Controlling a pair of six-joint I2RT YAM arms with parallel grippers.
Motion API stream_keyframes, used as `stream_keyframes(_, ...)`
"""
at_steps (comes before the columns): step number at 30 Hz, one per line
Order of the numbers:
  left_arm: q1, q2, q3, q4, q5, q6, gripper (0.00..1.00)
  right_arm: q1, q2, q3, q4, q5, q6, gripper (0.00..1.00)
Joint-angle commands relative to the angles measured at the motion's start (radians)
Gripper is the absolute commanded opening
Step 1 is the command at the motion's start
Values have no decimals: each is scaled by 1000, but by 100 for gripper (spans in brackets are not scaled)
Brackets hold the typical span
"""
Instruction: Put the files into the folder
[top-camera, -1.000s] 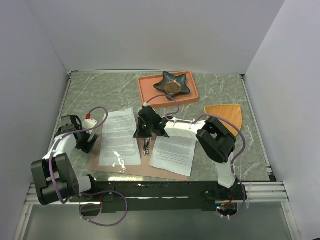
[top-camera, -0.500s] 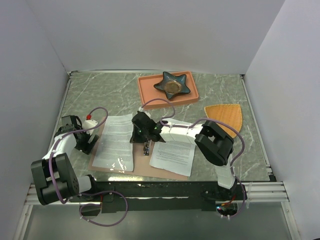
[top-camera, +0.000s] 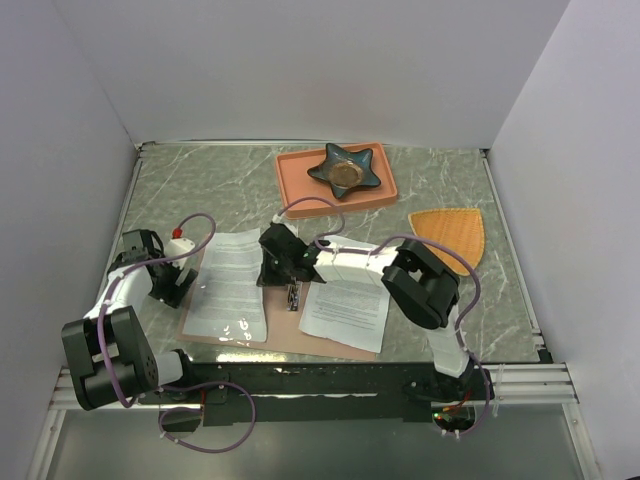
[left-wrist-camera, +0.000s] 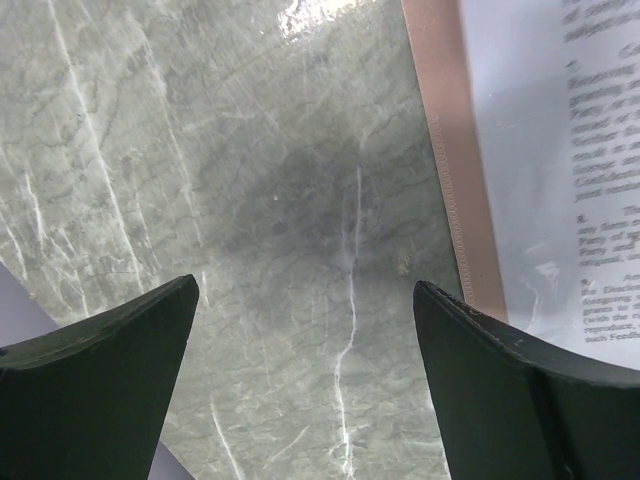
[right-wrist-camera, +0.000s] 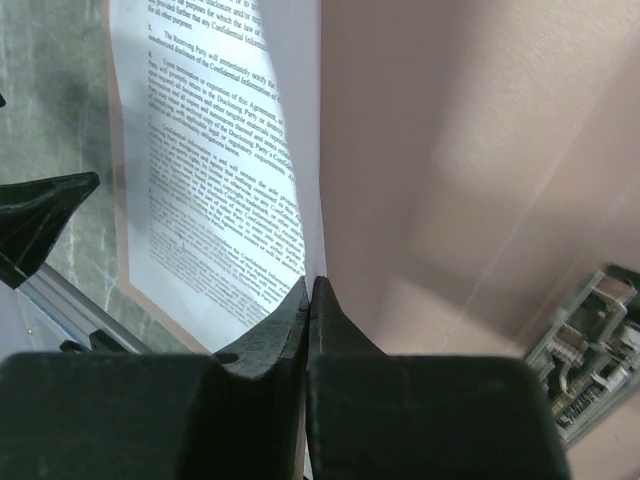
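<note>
The right gripper (right-wrist-camera: 308, 287) was pinched tight on the right edge of the left sheet (top-camera: 228, 288), apparently to slide it squarely onto the open folder (top-camera: 290, 328) beside the other sheet (top-camera: 347, 310), while the left gripper (left-wrist-camera: 305, 300) hung spread apart over the table (left-wrist-camera: 250, 200), just left of the folder.

White printed files (top-camera: 228, 285) atop open pinkish-brown folder (top-camera: 281, 328)

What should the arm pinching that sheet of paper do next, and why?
Probably lower the pinched edge and let go. The right gripper is shut on the inner edge of the white printed paper sheet, holding that edge slightly raised. The sheet already lies over the left half of the open pinkish-brown card folder, beside its silver metal clip.
</note>
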Motion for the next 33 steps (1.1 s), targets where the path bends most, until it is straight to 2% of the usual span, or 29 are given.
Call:
stream_keyframes(1, 7, -14, 45, -16, 31, 14, 96, -5, 41, 91, -24, 5, -39, 0)
stream_keyframes(26, 5, -5, 71, -16, 26, 8, 96, 15, -30, -31, -3, -44, -34, 0)
stream_keyframes(33, 5, -11, 74, -22, 25, 5, 96, 15, 10, 41, -44, -67, -83, 0)
